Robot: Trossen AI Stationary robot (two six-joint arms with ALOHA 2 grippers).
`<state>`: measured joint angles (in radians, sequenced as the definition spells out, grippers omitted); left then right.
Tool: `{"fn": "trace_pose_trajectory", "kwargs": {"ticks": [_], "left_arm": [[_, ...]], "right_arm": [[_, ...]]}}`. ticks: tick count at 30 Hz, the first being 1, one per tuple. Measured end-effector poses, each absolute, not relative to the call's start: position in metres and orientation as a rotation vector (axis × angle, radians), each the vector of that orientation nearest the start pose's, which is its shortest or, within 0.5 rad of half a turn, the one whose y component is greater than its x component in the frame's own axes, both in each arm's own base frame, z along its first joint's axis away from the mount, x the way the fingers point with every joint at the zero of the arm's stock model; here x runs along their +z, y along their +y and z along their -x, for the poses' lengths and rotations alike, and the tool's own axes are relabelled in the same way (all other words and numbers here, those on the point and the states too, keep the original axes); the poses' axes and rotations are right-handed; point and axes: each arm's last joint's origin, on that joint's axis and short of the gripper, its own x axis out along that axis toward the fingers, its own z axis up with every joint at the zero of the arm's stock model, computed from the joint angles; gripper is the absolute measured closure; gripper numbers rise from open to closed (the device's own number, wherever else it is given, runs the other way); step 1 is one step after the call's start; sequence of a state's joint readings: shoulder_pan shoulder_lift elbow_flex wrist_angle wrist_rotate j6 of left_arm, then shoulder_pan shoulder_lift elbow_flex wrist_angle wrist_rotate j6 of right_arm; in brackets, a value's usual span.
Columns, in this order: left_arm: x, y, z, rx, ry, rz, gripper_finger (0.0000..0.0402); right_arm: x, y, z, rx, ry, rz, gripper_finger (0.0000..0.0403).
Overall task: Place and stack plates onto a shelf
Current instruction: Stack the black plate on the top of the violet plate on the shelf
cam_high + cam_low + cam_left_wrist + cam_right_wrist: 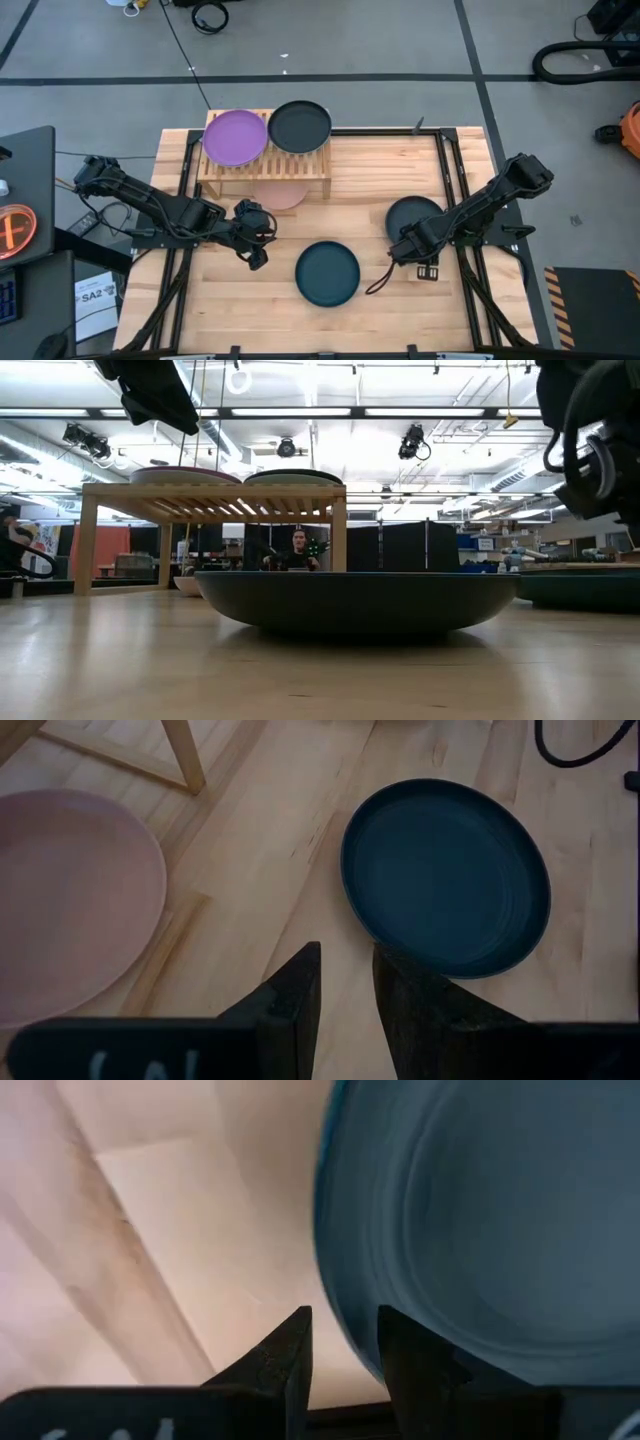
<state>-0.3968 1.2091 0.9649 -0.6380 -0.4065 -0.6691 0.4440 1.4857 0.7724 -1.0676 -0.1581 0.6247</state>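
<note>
The light-wood shelf [265,160] stands at the table's far side with a purple plate [236,137] and a black plate [300,126] side by side on its slatted top. A pink plate [281,194] lies on the table, partly under the shelf. A dark teal plate [327,273] lies near the front middle. A blue-teal plate [415,212] lies at the right. My right gripper [345,1325] is open and points down at that plate's near rim [335,1280], which shows in line with the gap. My left gripper [346,975] hangs open above bare wood, left of the dark teal plate [445,875].
Black frame rails [452,170] run along the table's left and right sides. A dark cable [380,280] curls on the wood by my right gripper. Bare wood lies in front of the shelf between the plates. A person [298,550] sits far behind the table.
</note>
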Motion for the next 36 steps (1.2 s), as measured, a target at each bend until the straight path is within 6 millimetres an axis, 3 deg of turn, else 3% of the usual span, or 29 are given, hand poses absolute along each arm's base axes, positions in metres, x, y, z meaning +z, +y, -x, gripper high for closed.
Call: {"fn": "trace_pose_trajectory", "kwargs": {"ticks": [5,15,28,36], "left_arm": [[0.277,-0.082,-0.225,0.275,0.763,0.287,0.0301],[0.277,-0.082,-0.225,0.275,0.763,0.287,0.0301],[0.277,-0.082,-0.225,0.275,0.763,0.287,0.0301],[0.277,-0.082,-0.225,0.279,0.76,0.285,0.0301]], "right_arm": [[0.152,0.089,-0.176,-0.147,1.846,-0.176,0.0297],[0.153,0.09,-0.178,-0.109,1.839,-0.193,0.0376],[0.188,0.103,-0.203,-0.002,1.75,-0.233,0.0385],[0.193,0.105,-0.207,-0.002,1.714,-0.235,0.0385]]}}
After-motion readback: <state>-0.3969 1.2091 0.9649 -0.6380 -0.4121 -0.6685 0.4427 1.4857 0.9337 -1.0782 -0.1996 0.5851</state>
